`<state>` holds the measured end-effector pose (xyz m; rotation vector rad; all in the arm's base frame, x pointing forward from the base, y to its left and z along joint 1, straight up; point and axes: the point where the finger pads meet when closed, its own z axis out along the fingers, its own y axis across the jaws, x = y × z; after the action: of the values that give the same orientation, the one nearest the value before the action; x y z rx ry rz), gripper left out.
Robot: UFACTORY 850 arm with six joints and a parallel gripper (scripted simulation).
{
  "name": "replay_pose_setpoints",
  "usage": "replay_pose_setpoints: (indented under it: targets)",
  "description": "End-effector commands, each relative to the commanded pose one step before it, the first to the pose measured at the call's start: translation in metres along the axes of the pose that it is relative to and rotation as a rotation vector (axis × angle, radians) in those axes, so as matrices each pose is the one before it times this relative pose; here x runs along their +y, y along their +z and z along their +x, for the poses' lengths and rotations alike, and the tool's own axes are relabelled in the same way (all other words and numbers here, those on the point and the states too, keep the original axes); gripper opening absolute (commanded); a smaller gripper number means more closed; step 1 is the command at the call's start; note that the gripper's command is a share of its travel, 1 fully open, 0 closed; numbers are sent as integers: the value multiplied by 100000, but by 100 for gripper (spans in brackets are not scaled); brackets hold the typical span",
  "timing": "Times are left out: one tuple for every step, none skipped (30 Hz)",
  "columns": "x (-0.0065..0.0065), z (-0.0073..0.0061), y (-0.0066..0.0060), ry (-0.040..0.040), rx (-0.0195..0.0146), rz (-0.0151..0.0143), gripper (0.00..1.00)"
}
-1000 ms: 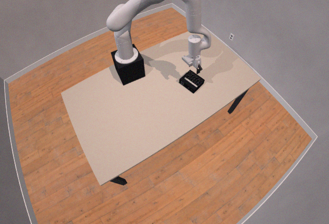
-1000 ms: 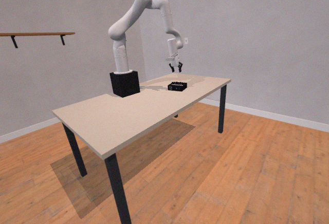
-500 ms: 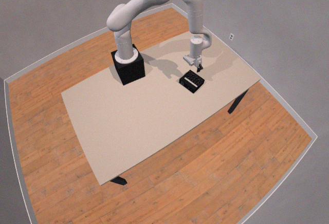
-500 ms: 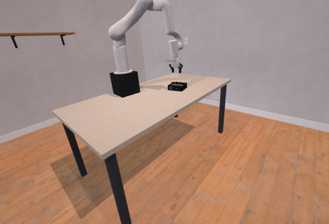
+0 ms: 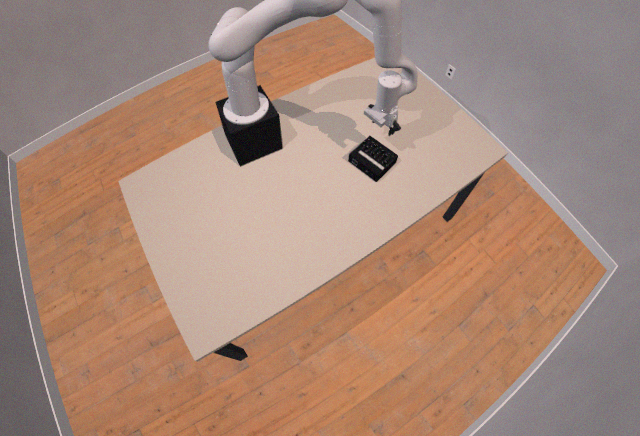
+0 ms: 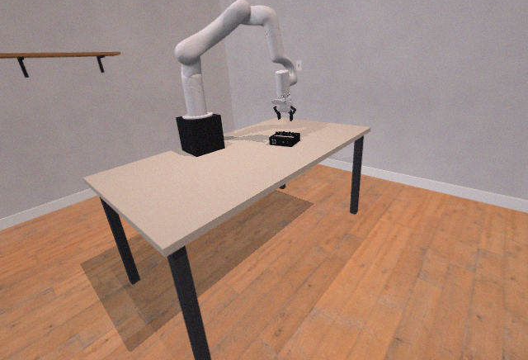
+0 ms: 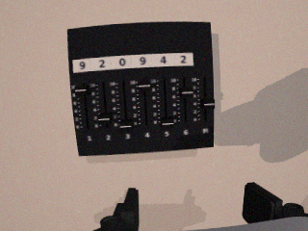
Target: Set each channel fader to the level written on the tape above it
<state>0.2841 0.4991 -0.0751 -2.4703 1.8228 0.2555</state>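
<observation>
From the top, the desk [image 5: 373, 158] is seen on the tabletop [image 5: 268, 235], the claw [image 5: 388, 127] above its far edge. In the exterior view, the claw [image 6: 284, 112] is held wide and empty above the desk [image 6: 284, 138]. At the wrist, tape [image 7: 133, 62] reading 9 2 0 9 4 2 is shown.

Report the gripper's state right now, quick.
Gripper: open wide, holding nothing, hanging above the lighting desk without touching any fader.
</observation>
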Motion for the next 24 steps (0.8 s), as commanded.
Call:
replay_pose_setpoints:
  targets:
    - [-59, -1663, 1629, -4601, -6118, 3628, 100]
    - [-6, -126, 179, -482, -253, 361, 100]
    - [-6, -100, 148, -399, -194, 308, 100]
    - [-6, -77, 118, -319, -144, 251, 100]
    - [-5, -57, 90, -242, -103, 193, 100]
    - [-4, -40, 64, -172, -70, 138, 100]
    - [0, 0, 0, 0, 0, 0, 100]
    - [0, 0, 0, 0, 0, 0, 100]
    - [-2, -25, 41, -110, -44, 89, 100]
    - [-1, -13, 22, -60, -23, 49, 100]
    - [0, -5, 9, -23, -9, 19, 100]
    - [0, -1, 1, -3, -1, 3, 100]
    - [0, 0, 0, 0, 0, 0, 100]
    - [0, 0, 0, 0, 0, 0, 100]
    - [0, 0, 0, 0, 0, 0, 100]
    - [0, 0, 0, 0, 0, 0, 100]
    - [0, 0, 0, 0, 0, 0, 100]
    - [0, 0, 0, 0, 0, 0, 100]
    - [0, 0, 0, 0, 0, 0, 100]
    - [0, 0, 0, 0, 0, 0, 100]
    - [0, 0, 0, 0, 0, 0, 100]
    - [0, 0, 0, 0, 0, 0, 100]
    - [0, 0, 0, 0, 0, 0, 100]
    - [0, 0, 0, 0, 0, 0, 100]
